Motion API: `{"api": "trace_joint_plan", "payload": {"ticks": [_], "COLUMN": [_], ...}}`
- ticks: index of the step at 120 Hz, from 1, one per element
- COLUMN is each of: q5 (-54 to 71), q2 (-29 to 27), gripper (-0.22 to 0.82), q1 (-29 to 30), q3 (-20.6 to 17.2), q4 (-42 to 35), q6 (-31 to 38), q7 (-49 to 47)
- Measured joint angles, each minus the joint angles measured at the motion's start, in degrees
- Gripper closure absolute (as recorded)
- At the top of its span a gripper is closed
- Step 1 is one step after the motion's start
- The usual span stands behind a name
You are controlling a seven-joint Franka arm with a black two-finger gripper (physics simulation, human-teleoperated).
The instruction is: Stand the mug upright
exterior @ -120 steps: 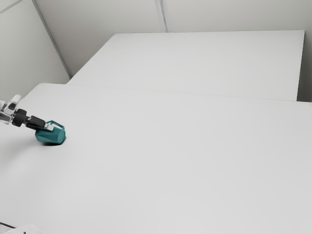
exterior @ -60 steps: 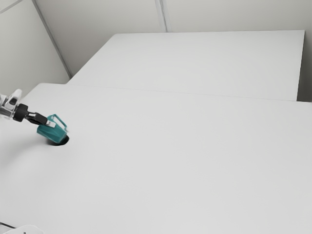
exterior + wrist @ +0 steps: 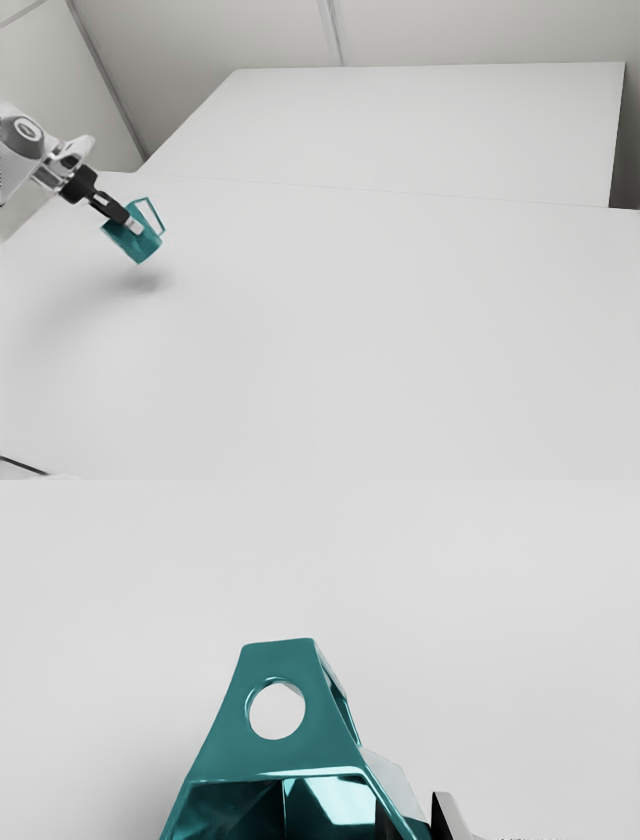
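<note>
- One broad white worktop (image 3: 380,340) spreads across most of the exterior view; past a thin seam lies a second pale surface (image 3: 420,130).
- Plain light-grey walls (image 3: 220,40) rise behind them.
- The white and grey arm (image 3: 22,150) comes in from the exterior view's left, angled down toward its right.
- The black end effector (image 3: 134,229) is at the arm's lower end, clamped on the side wall of the teal mug (image 3: 142,246), above the worktop.
- The mug hangs clear of the worktop, near the exterior view's left. It is tilted, not upright: its base points down toward that view's right and its mouth up toward the left.
- The handle (image 3: 272,755) stands out from the mug on the side toward the exterior view's right; the wrist view shows it tapering away from the rim, with a round hole through its broad face.
- One finger (image 3: 450,815) is outside the mug, close by the wall; a dark shape, partly cut off, shows just within the mouth.
- A soft shadow (image 3: 147,283) lies on the worktop below the mug.
- A thin black line (image 3: 24,466) crosses the exterior view's lower left corner.
</note>
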Motion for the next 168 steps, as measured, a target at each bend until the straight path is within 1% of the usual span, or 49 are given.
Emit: {"api": "trace_joint_plan", "payload": {"ticks": [28,61,111,120,137,152,168], "q5": [9.1,17.1,24.3,24.8,25.4,25.8,26.2], "q2": [-6.7,-14.9,-22.0,-23.6,-26.6,-29.1,-30.8], "gripper": [0.74,0.74,0.74,0.74,0.74,0.74,0.74], "q1": [-6.8,-12.5,-22.7,-23.1,-21.6,-22.9,-23.2], "q3": [0.3,0.1,0.1,0.1,-0.2,-0.6,-1.9], "q4": [-6.1,-15.6,-24.6,-26.6,-30.3,-33.5,-36.8], "q6": [2.5,8.5,14.4,15.2,16.3,17.4,19.0], "q7": [-5.8,-14.3,-28.1,-30.4,-34.5,-37.9,-41.3]}}
